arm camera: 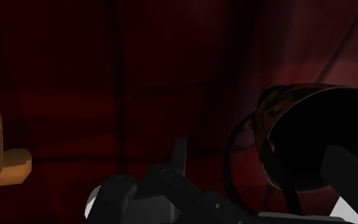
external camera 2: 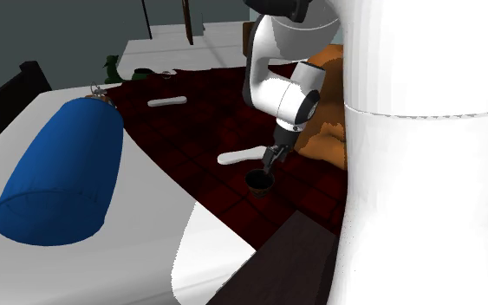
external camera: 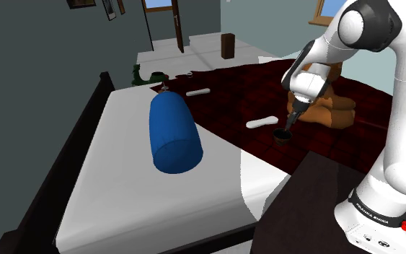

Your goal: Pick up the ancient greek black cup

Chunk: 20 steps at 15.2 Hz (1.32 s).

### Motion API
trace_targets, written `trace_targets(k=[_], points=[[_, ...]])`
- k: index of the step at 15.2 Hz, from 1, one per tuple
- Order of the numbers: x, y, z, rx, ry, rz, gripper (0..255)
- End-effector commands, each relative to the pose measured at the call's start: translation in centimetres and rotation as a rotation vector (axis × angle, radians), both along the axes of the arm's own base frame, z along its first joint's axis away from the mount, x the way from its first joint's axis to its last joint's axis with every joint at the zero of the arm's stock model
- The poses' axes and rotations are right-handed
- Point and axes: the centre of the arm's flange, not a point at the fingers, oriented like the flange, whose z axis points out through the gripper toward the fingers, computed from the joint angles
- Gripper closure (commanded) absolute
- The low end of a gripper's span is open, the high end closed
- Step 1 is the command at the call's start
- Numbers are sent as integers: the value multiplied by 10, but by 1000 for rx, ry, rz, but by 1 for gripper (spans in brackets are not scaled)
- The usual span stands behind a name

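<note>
With the hand [external camera: 287, 128] held wide, one finger seemingly inside the black cup [external camera: 283, 137] on the red bedspread [external camera: 223, 94], its wall should be centred before closing.

The black gripper [external camera: 290, 127] hangs at a small dark cup [external camera: 283, 136] on the dark red blanket [external camera: 226, 101]. An orange toy [external camera: 331, 108] sits on the blanket; a blue cylinder [external camera: 174, 133] lies off its edge.

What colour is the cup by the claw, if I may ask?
Black with orange-brown markings near its rim; the wrist view shows the cup best.
</note>
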Motion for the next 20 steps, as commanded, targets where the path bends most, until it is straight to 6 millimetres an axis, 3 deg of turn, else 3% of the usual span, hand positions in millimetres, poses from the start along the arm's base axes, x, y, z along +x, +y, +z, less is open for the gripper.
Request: trace_targets(k=[1, 10, 20], points=[[0, 0, -2, 0, -1, 0, 255], [0, 0, -1, 0, -1, 0, 255], [0, 0, 51, 0, -1, 0, 255]])
